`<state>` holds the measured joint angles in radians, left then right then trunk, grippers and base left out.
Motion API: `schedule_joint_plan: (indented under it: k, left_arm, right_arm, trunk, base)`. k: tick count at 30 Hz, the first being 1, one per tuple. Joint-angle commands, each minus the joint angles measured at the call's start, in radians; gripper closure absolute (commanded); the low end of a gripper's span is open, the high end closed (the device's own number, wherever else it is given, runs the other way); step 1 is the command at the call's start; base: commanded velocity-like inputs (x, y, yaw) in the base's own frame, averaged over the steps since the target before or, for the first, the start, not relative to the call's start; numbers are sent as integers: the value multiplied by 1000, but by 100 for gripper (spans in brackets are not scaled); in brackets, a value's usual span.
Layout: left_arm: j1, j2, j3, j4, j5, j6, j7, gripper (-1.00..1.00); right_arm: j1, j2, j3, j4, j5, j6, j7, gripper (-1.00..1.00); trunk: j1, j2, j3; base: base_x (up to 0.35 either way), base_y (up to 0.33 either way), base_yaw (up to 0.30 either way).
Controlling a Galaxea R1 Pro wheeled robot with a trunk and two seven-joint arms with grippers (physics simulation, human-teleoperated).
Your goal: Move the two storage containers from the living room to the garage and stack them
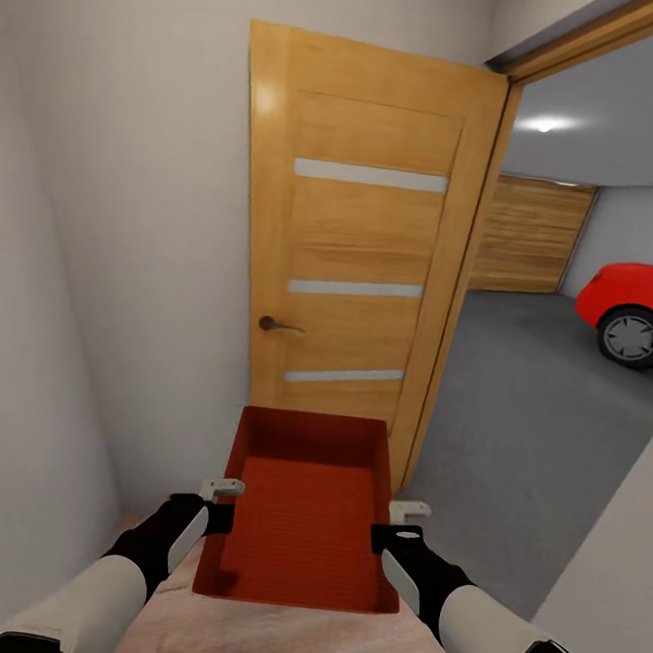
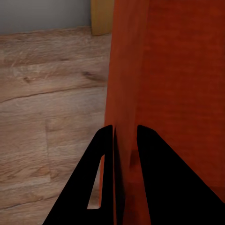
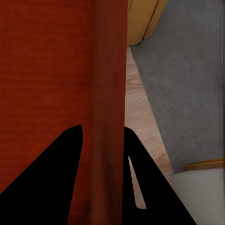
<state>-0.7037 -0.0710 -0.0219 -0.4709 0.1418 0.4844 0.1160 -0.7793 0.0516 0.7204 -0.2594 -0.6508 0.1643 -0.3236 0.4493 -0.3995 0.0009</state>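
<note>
Both arms reach forward from 7 and 5 o'clock, left gripper (image 1: 219,504) and right gripper (image 1: 393,525) each clamped narrow over a side wall of one storage container (image 1: 304,525), held level, nothing inside. Wooden door (image 1: 360,250) stands open at 12; garage floor (image 1: 527,428) and red car (image 1: 638,311) lie toward 2 o'clock.

Soft, even light; a bright glare spot on the garage ceiling (image 1: 545,123), another on the door (image 1: 265,94). The wrist pictures are slightly blurred.

Orange-red container (image 1: 306,525), red car (image 1: 638,311)
</note>
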Motion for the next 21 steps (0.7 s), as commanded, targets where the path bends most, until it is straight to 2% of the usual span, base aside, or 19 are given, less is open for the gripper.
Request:
schedule_joint_plan:
  k: [1,21]
  left_arm:
    - [1,0,3,0,16,5,11,100]
    - [1,0,3,0,16,5,11,100]
  right_arm:
    - [-1,0,-32,-3,30,0,-84,100]
    - [-1,1,-32,-3,30,0,-84,100]
  trunk:
    - [1,-1,0]
    - [1,-1,0]
  base:
    - [231,186,-277]
    - [247,198,-277]
